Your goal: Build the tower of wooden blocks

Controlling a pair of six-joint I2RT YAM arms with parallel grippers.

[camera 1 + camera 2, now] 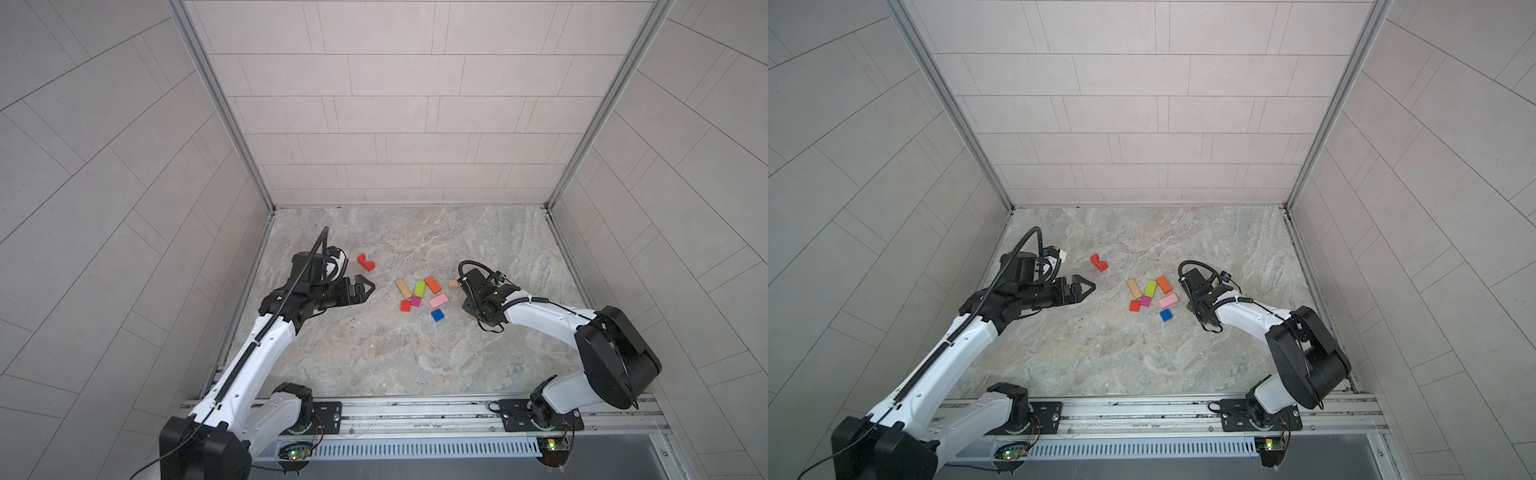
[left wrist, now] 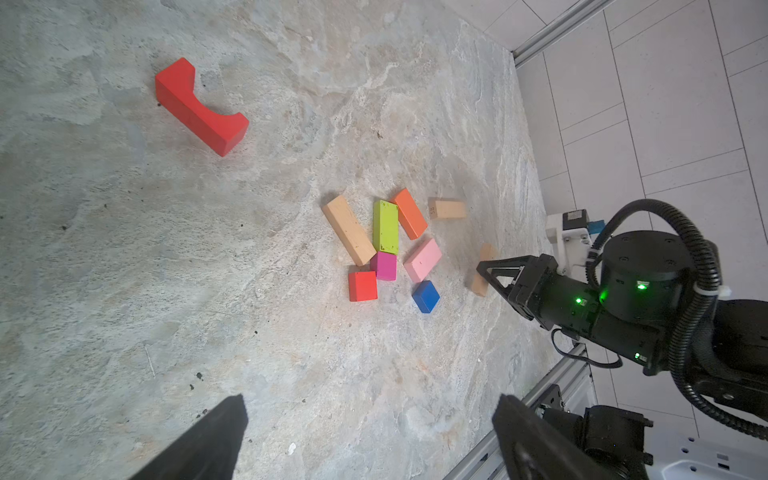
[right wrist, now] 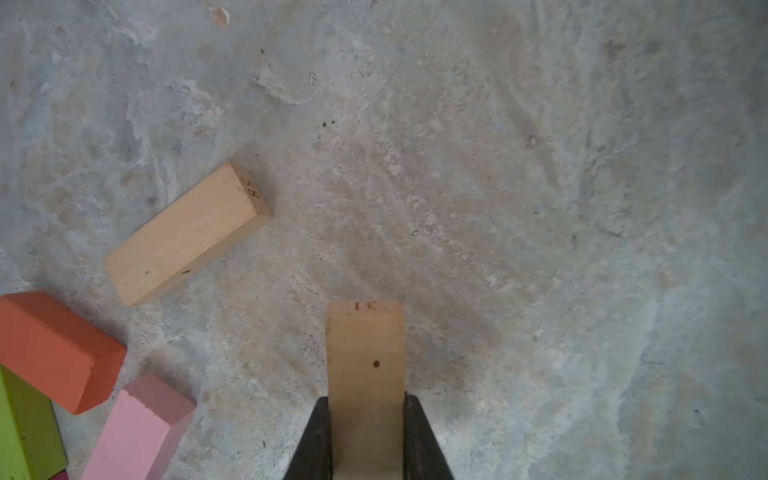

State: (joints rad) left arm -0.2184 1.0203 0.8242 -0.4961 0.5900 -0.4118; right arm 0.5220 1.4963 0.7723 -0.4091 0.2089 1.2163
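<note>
The wood blocks lie loose and flat on the marble table, none on another. A tan bar (image 1: 403, 288), lime oblong (image 1: 419, 288), orange oblong (image 1: 432, 284), pink oblong (image 1: 438, 300), magenta cube (image 1: 416, 301), red cube (image 1: 405, 306) and blue cube (image 1: 437, 315) cluster mid-table. A second tan bar (image 3: 187, 232) lies beside them. The red notched piece (image 1: 365, 262) sits apart, to the left. My right gripper (image 3: 365, 415) is shut on a third tan bar (image 3: 365, 357), low over the table right of the cluster. My left gripper (image 1: 368, 286) stands open and empty, left of the cluster.
Tiled walls with aluminium posts (image 1: 232, 124) close in the table on three sides. A metal rail (image 1: 415, 409) carrying both arm bases runs along the front edge. Bare marble (image 1: 374, 353) stretches between the cluster and the rail.
</note>
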